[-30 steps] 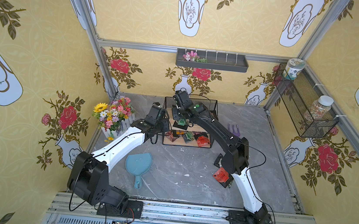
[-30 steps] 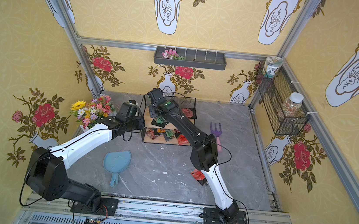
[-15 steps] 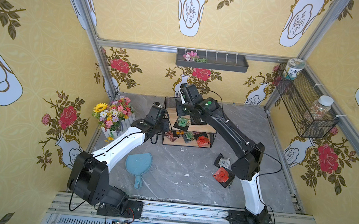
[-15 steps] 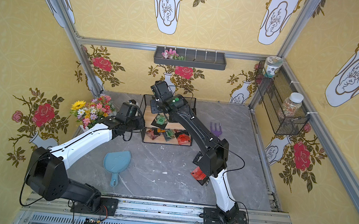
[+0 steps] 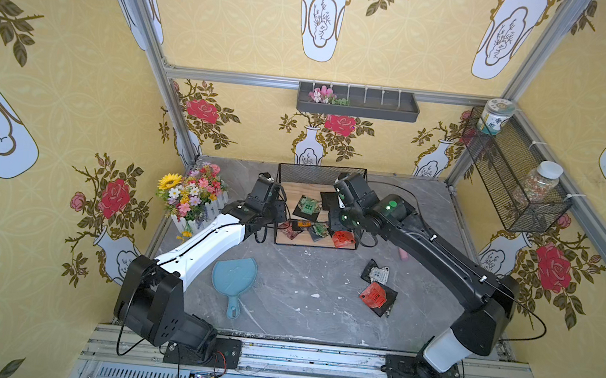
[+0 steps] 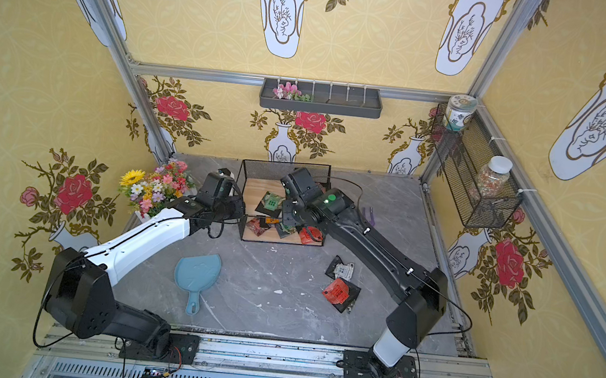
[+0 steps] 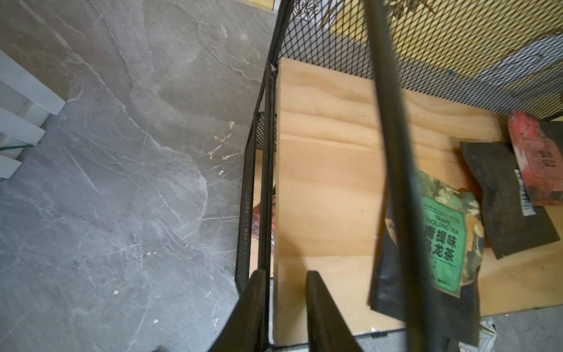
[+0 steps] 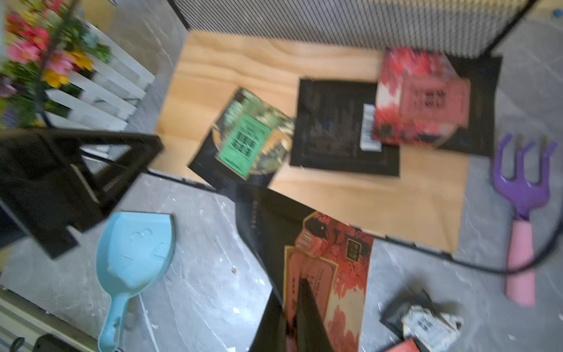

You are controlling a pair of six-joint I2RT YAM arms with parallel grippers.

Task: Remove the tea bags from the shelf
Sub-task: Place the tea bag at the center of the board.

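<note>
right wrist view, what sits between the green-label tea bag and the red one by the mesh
A flat black foil sachet with a white barcode, its edge under the red foil sachet; right wrist view shows it.

Blue scoop (image 5: 234, 276), flower bouquet (image 5: 191, 193), purple rake (image 8: 521, 195); two jars (image 5: 540, 182) in wall basket (image 5: 489, 156)

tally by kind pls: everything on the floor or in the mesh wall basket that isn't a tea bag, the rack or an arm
jars: 2
blue scoop: 1
purple rake: 1
flower bunch: 1
total: 5
</note>
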